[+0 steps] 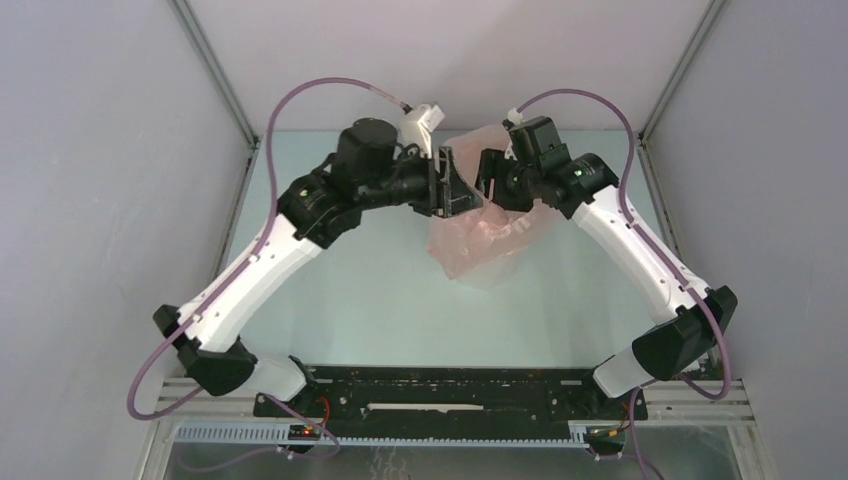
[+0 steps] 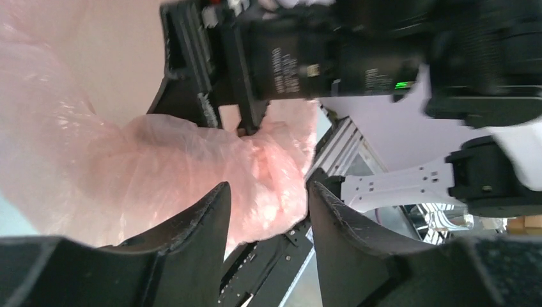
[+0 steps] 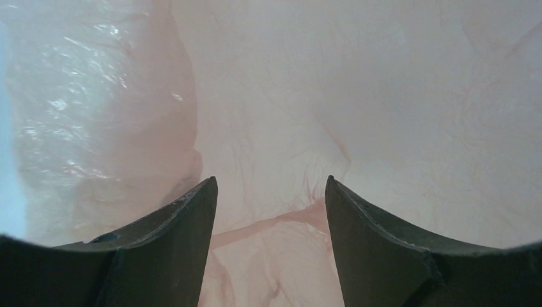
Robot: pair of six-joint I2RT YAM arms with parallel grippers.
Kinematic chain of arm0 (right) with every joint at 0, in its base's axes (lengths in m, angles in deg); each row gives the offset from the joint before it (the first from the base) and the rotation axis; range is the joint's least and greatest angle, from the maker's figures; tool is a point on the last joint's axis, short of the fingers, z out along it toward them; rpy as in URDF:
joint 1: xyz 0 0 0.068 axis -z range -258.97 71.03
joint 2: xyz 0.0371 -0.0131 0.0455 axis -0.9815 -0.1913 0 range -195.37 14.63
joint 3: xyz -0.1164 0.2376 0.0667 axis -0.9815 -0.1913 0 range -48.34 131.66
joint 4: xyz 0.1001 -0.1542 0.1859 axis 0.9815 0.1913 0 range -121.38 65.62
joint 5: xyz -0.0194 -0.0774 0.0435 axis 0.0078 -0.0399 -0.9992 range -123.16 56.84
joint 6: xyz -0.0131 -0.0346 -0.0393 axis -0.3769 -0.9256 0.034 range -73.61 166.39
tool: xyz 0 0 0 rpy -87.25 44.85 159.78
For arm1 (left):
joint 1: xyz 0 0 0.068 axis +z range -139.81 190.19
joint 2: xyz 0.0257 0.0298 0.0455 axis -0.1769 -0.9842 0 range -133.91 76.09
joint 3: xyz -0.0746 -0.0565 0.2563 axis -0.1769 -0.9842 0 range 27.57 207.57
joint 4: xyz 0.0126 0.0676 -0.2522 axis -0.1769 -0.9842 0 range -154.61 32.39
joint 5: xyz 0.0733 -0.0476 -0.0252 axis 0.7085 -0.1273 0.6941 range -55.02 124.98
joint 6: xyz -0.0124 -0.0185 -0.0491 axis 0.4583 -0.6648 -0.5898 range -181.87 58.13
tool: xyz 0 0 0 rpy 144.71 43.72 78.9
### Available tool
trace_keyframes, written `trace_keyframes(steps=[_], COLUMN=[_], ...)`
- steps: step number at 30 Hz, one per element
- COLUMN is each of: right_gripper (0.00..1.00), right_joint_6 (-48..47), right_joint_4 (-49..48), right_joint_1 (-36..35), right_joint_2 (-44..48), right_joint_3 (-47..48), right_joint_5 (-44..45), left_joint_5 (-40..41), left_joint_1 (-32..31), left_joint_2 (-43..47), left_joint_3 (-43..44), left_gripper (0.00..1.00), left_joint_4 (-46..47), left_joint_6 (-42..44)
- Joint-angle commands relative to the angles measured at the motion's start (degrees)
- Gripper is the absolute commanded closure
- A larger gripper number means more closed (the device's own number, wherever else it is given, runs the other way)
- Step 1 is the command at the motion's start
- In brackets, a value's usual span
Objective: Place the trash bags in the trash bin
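Top external: trash bag [image 1: 482, 240] stands open, draped over the pale bin at mid-far table [image 1: 370, 300], with both arms converged on its upper part. The left gripper [image 1: 455, 192] comes in from the left and the right gripper [image 1: 489, 170] from the right, the 2 nearly nose to nose over the film. The paler patch at the bag's near lower edge is the bin under the film. My read is that the task is not done: the bag isn't fully fitted on the bin yet, and this looks like mid-handling or spreading the film. Left wrist: the left claw's 2 fingers [image 2: 198, 224] are spread, with a bulge of pink film showing in the gap beyond the tips and nothing clamped as far as I can see. The right claw is opposite at the top of this view, its tips right at the film, but contact is too blurred to call. No bin in this view, and no container contents visible. Right wrist: the right claw is spread wide, and pink film fills the whole view past the tips. It's either close against the bag or looking into it, and I can't tell which. No bin rim or wall shows. What's left: finish spreading the bag and fitting it on the bin's rim.
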Motion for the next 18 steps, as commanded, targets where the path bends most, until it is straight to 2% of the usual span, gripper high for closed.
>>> trace_keyframes(steps=[1, 3, 8, 13, 18], right_gripper=[0.28, 0.28, 0.28, 0.27, 0.25], right_joint_6=[1.7, 2.0, 1.3, -1.5, -3.7], right_joint_4=[0.8, 1.4, 3.1, 4.2, 1.3], right_joint_1=[0.5, 0.6, 1.7, 4.9, 7.9], right_joint_2=[1.4, 1.3, 2.0, 4.2, 7.4], right_joint_3=[4.4, 5.4, 7.5, 8.0, 8.7], right_joint_5=[-1.8, -2.6, -4.0, -7.8, -15.7], left_joint_5=[-0.4, -1.2, 3.3, 4.3, 5.0], left_joint_1=[-0.2, -0.3, -0.2, -0.2, -0.1], left_joint_2=[-5.0, -8.2, -9.5, -11.2, -11.0], left_joint_3=[-0.1, 2.2, -0.3, 3.2, 7.0], left_gripper=[0.48, 0.52, 0.56, 0.56, 0.53], left_joint_4=[-2.5, -5.8, -6.3, -9.3, -11.7], left_joint_6=[0.5, 1.2, 2.7, 3.9, 5.0])
